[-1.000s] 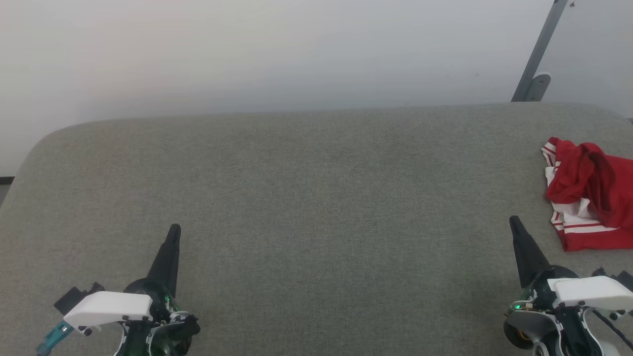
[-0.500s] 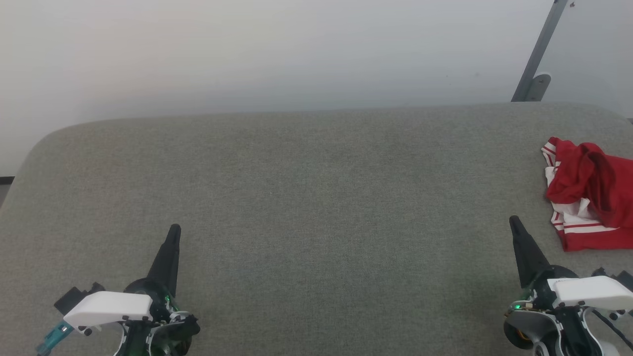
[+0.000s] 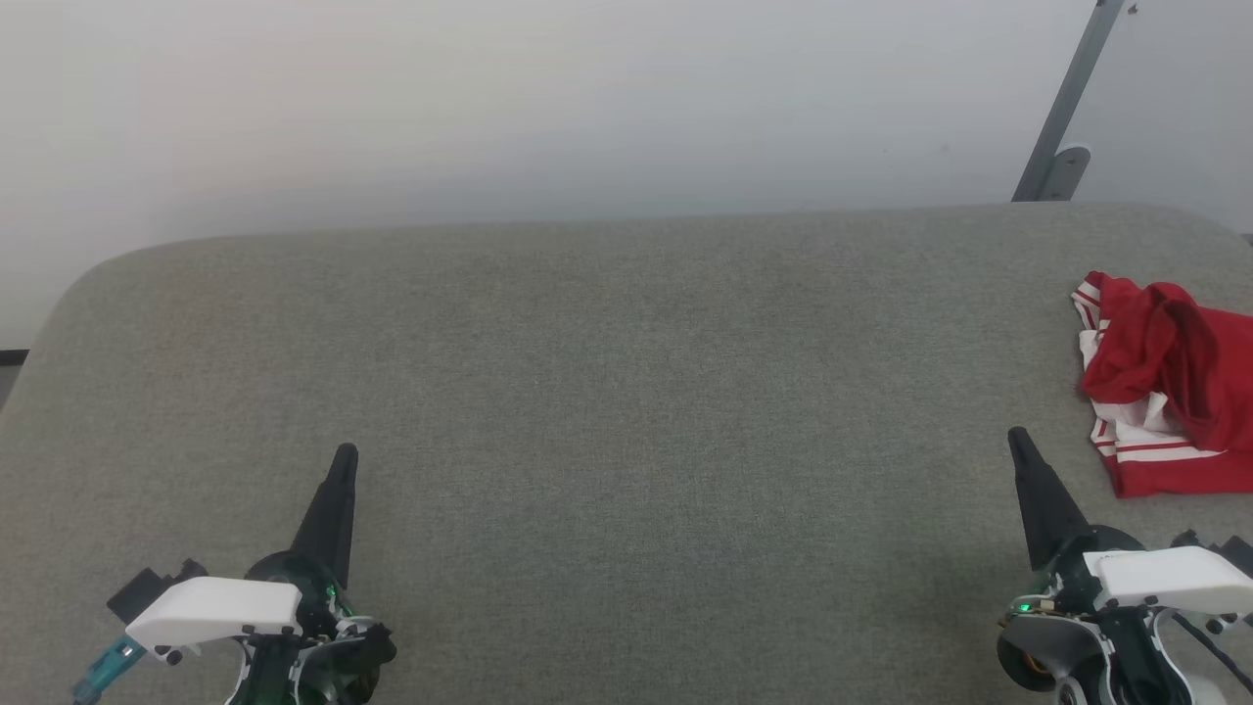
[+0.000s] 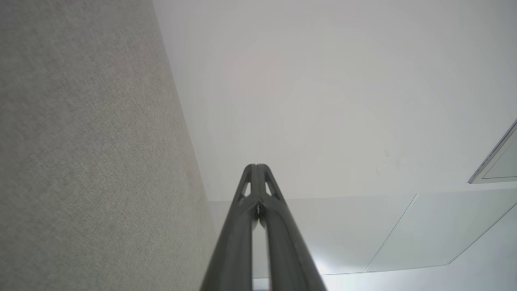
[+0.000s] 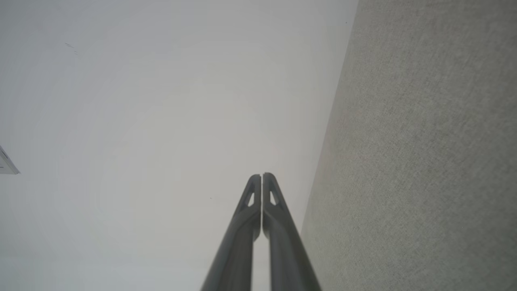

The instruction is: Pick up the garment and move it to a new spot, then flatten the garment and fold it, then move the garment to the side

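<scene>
While both arms sit low at the near edge of the grey fabric-covered worktop (image 3: 626, 372), the red jersey-style shirt (image 3: 1165, 372) lies crumpled in a heap at the far right of the head view, partly cut off by the frame and just beyond your right claw (image 3: 1017, 438). That claw is pressed together and empty, its two dark fingers meeting at the tip. The left claw (image 3: 344, 454), well apart from the shirt on the opposite side, is likewise pressed together with nothing in it. You can expect the shirt to be light, limp and ready to sag or trail, so one pinch will probably lift a bunch of cloth, not the whole piece. The raised red fold on top looks like the easiest hold, while the striped trim (image 3: 1145, 452) at the near corner should suit spreading it flat. How close the heap lies to the worktop's right edge cannot be told. The broad bare middle of the worktop offers ample room for laying out and folding, and a grey metal post (image 3: 1062, 117) stands behind the far right corner, against a plain pale wall (image 3: 489, 98).
</scene>
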### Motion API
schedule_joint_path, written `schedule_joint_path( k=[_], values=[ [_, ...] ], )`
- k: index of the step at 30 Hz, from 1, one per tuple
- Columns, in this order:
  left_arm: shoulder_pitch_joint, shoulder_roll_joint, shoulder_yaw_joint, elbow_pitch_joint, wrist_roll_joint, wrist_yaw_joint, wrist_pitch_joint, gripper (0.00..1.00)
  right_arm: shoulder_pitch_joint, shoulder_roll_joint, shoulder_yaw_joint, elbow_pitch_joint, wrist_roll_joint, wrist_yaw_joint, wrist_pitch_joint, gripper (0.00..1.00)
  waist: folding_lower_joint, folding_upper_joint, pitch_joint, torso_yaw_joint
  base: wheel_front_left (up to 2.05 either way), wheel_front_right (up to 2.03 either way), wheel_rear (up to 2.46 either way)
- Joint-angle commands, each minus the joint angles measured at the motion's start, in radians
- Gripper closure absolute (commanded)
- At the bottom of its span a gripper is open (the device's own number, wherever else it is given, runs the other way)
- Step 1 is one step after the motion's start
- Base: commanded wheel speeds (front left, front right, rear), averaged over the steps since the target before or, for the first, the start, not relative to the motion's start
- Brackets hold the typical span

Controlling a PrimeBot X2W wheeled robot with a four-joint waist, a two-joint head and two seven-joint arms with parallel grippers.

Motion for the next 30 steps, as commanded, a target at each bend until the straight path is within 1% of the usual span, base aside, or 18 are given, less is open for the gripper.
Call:
schedule_joint_path(
  k=[1, 30],
  values=[
    [-0.012, -0.002, 0.003, -0.001, -0.002, -0.005, 0.004, 1.00, -0.006, 0.004, 0.001, 0.002, 0.004, 0.000, 0.001, 1.00, 0.0000, 0.0000, 0.000, 0.000, 0.00, 0.00, 0.00],
    [-0.012, -0.002, 0.003, -0.001, -0.002, -0.005, 0.004, 1.00, -0.006, 0.004, 0.000, 0.002, 0.004, 0.000, 0.001, 1.00, 0.0000, 0.0000, 0.000, 0.000, 0.00, 0.00, 0.00]
  ],
)
